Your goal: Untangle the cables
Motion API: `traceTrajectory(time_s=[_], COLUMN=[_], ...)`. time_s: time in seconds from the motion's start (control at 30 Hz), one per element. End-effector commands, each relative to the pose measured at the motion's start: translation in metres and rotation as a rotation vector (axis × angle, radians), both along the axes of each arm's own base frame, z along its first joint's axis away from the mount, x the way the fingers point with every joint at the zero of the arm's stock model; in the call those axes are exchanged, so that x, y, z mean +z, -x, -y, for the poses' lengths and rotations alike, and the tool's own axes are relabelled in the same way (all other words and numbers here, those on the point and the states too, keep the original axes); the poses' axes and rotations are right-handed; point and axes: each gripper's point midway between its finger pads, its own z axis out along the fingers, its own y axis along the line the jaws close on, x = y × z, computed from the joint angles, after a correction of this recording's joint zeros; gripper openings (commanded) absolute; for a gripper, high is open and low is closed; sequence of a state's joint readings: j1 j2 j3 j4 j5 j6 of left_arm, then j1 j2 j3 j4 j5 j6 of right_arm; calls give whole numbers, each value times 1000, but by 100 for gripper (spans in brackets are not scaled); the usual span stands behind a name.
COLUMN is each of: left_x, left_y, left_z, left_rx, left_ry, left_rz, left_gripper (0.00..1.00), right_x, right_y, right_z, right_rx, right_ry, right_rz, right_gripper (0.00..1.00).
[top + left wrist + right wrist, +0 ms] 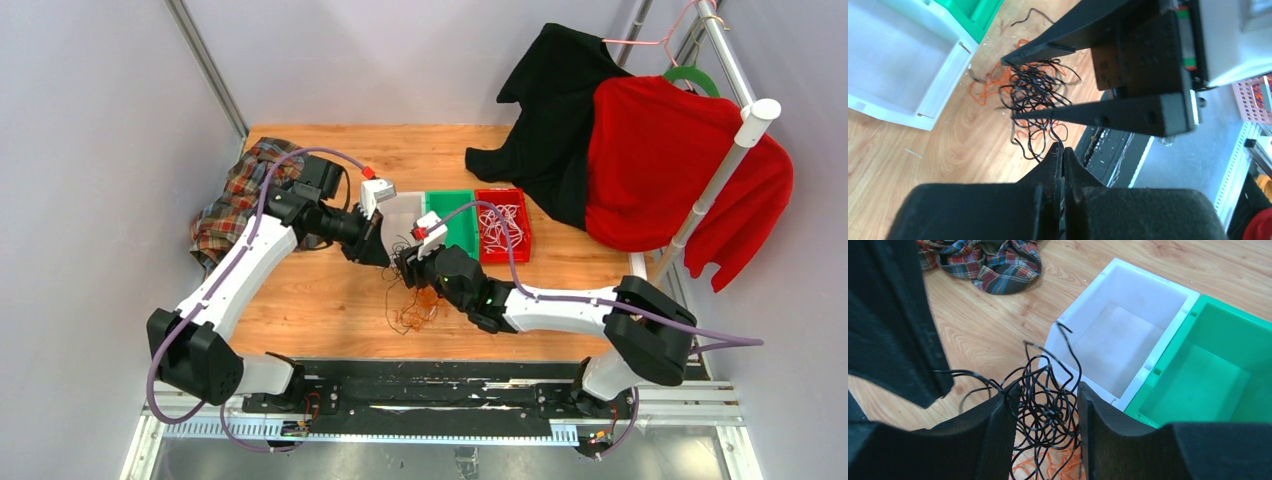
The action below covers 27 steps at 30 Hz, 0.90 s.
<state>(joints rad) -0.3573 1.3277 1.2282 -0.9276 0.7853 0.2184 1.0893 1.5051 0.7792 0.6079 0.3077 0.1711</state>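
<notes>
A tangle of thin black cables [1048, 402] hangs between the two fingers of my right gripper [1048, 390], whose jaws stand apart around it, open. Orange cables [1058, 467] lie on the wood below, and the top view shows the orange cables [418, 310] in front of the bins. My left gripper [1063, 147] is shut, pinching one black strand at its tip. That strand runs into the black cables [1035, 90], held between the right gripper's fingers [1098, 112]. In the top view both grippers [395, 260] meet just before the white bin. White cables [500, 228] lie in the red bin.
A white bin [400, 212], a green bin [458, 205] and a red bin [527, 245] stand in a row behind the grippers. A plaid cloth [240, 195] lies at the left. Black and red garments [650, 160] hang on a rack at the right.
</notes>
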Motion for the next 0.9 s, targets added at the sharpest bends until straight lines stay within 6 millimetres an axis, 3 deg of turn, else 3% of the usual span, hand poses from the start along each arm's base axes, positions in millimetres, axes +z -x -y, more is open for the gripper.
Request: traceTrajectory(time_s=[0.0,0.23,0.47,0.63,0.77,0.87], left_x=[20,54,101,152,198,231], left_y=[22,14,-14,-37,-55,-70], left_z=[3,2,-2,-6,-13,-23], left_rx=[-75,-74,-24,33,91,151], left_ry=[44,43,12,7,-7,-33], left_rz=[-16,74,253,426,591,712], left_gripper=[1,1,1,1,0,0], right_x=[8,-48,-99,-122,-130,-133], right_y=[-4,10,30,41,47,48], right_z=[-5,32,70,93,104,109], right_rx=[-37,-103,-155,-203,-225,-237], right_ry=[-34,10,69,92,106,108], right_rz=[21,-72,-186,-228,-229,-233], right_gripper=[42,28,26,29,38,39])
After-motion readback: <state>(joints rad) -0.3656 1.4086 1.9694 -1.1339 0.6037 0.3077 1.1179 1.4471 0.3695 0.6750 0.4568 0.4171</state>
